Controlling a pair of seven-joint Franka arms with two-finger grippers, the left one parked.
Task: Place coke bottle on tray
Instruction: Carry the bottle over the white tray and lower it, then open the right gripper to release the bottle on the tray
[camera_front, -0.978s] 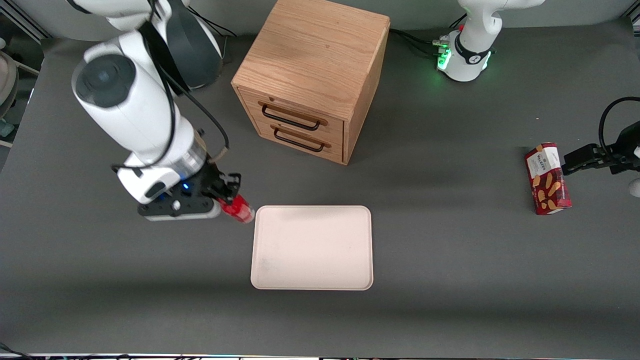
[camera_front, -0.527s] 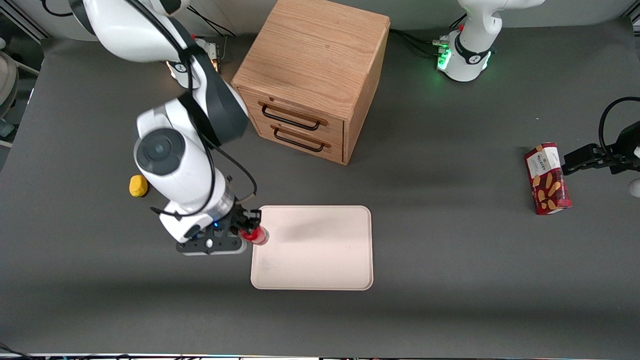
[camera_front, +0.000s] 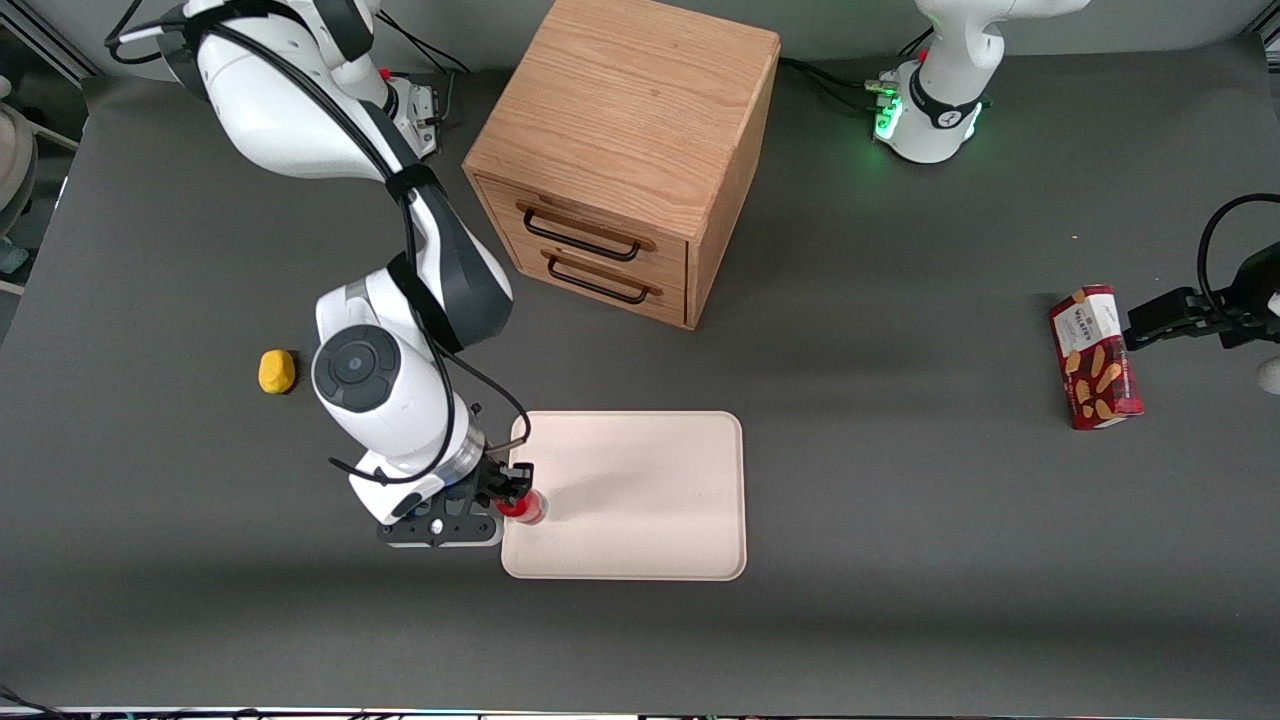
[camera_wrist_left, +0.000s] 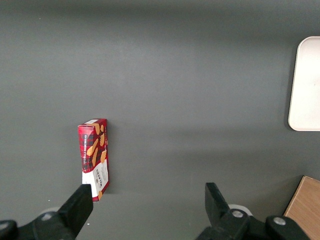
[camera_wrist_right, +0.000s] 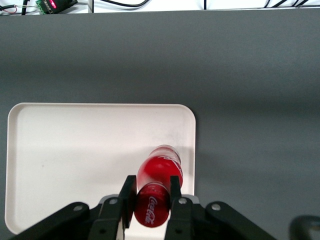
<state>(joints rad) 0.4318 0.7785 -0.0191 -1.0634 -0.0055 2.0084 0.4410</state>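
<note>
Over the last second the tool (camera_front: 512, 492), clamped on the coke bottle (camera_front: 523, 507), has carried it from the bare table over the tray (camera_front: 640, 520), at the working arm's end; lowering and release remain.

Three cameras, one shared tray

The front view looked steeply down over the whole tabletop (camera_front: 900, 620); both wrist views looked down from close range, and all three caught the tray (camera_front: 640, 500) (camera_wrist_left: 306, 85) (camera_wrist_right: 75, 150).
</note>
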